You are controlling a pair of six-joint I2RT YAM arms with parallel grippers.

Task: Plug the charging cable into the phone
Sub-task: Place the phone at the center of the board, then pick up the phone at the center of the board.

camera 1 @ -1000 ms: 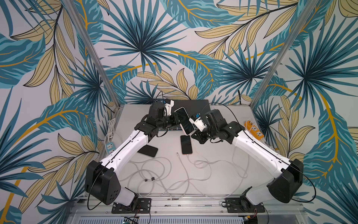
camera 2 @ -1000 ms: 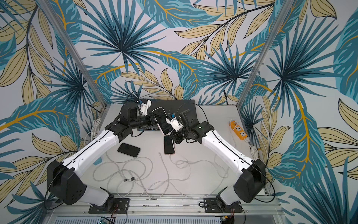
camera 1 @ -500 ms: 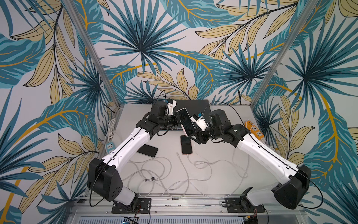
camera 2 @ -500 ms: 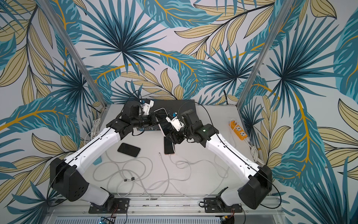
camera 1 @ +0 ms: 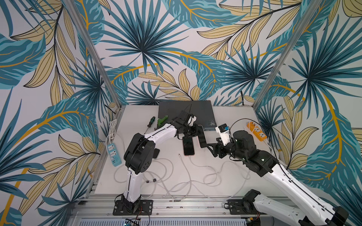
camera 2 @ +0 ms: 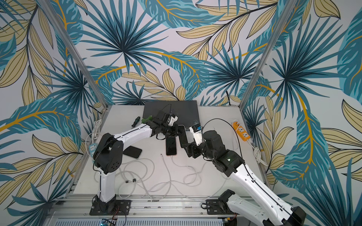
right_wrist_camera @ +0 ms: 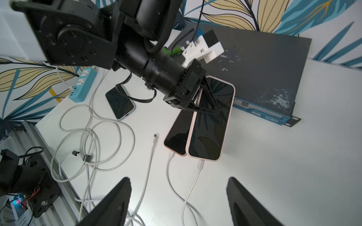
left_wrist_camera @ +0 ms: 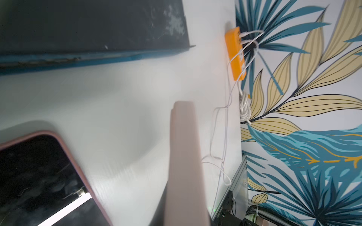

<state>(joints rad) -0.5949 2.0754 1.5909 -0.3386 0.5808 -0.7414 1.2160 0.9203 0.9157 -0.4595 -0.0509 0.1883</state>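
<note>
**Desk:** Where is the phone?

**Photographer:** The left gripper (right_wrist_camera: 205,105) clamps the phone (right_wrist_camera: 211,133) by its edges. The phone is tilted over the white table (right_wrist_camera: 284,156) with its screen dark, and its lower end is just beside a second phone (right_wrist_camera: 177,135) that lies flat.

**Desk:** And the charging cable?

**Photographer:** The white charging cable (right_wrist_camera: 201,166) is plugged into the held phone's lower end and runs off across the table.

**Desk:** What about the right gripper?

**Photographer:** The right gripper (right_wrist_camera: 179,179) hovers near the plug with its jaws wide apart, gripping nothing. A dark box (right_wrist_camera: 264,68) sits behind them.
</note>
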